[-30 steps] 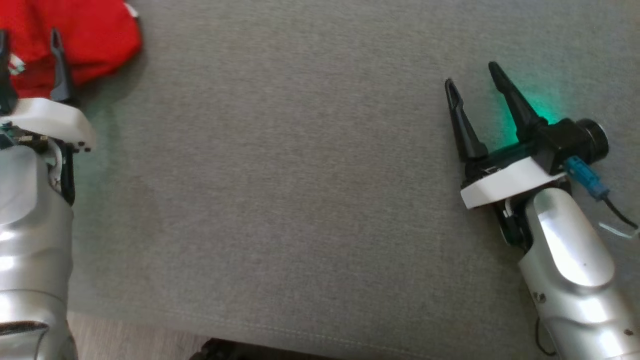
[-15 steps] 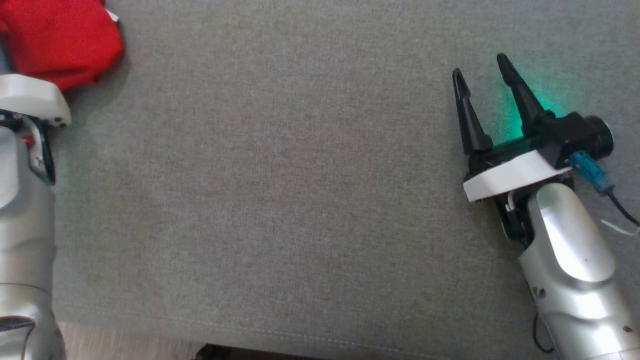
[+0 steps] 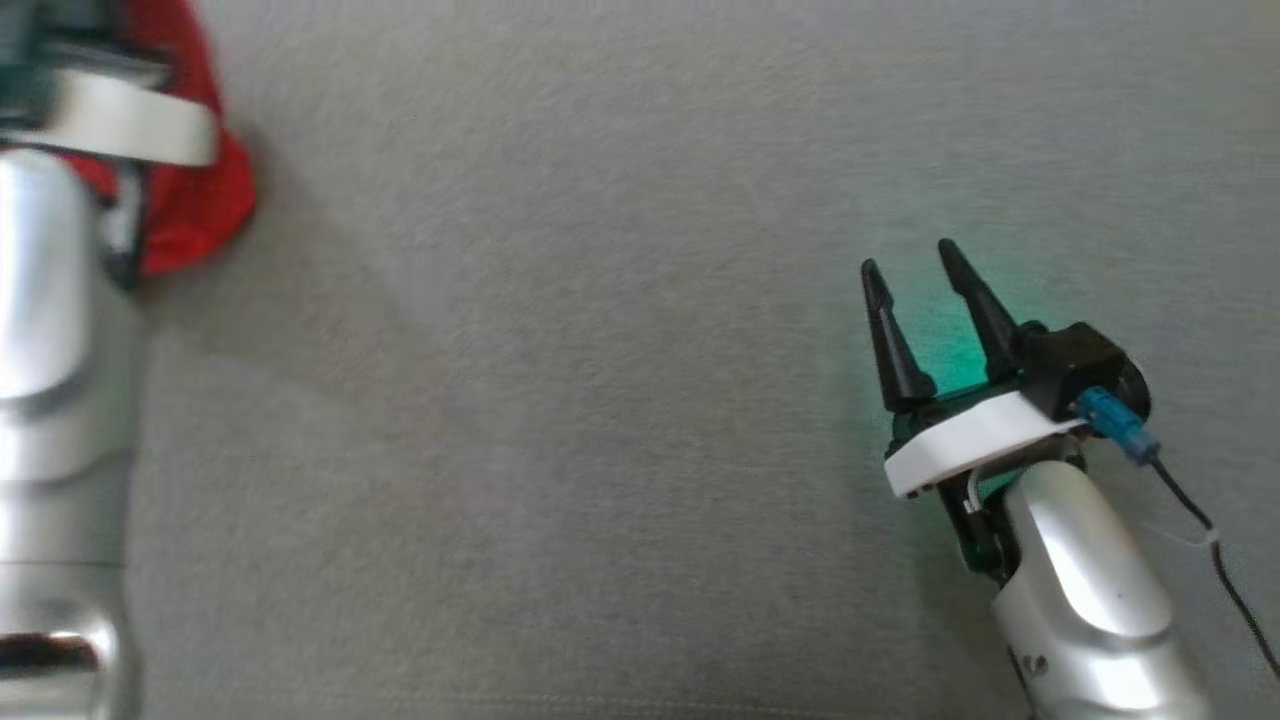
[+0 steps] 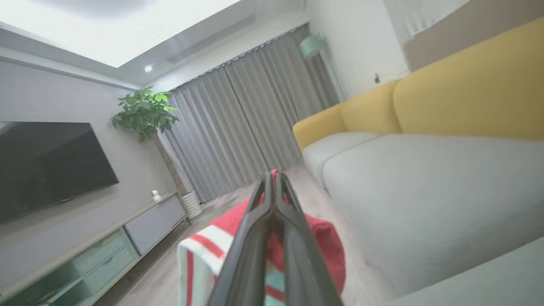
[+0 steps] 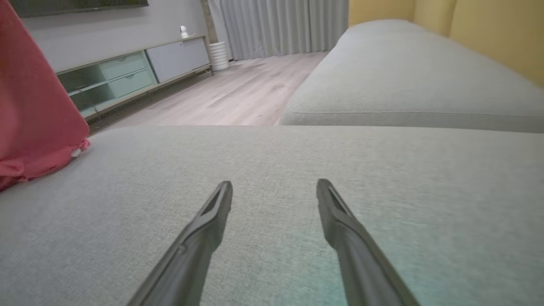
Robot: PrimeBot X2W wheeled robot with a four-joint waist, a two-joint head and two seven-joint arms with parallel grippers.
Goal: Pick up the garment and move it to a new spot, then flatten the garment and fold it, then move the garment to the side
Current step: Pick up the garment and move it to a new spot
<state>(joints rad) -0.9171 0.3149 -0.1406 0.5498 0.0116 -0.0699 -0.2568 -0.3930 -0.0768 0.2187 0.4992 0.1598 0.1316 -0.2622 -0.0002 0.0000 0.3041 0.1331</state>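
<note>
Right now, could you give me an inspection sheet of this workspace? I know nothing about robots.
Surface: grey sofa cushion, smooth fabric.
Job's things: red garment, bunched at the cushion's left.
Clutter: nothing seen.
Tools: left tool shut, red cloth at its tips; right tool open, holding nothing.
Cables: black cable with blue plug at the right wrist.
Surroundings: yellow backrest, grey curtains, plant, television, wood floor.

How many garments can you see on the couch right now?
1. A red garment at the far left of the grey seat, pinched in the shut jaws of the left gripper. The left arm covers part, so another could be hidden.
</note>
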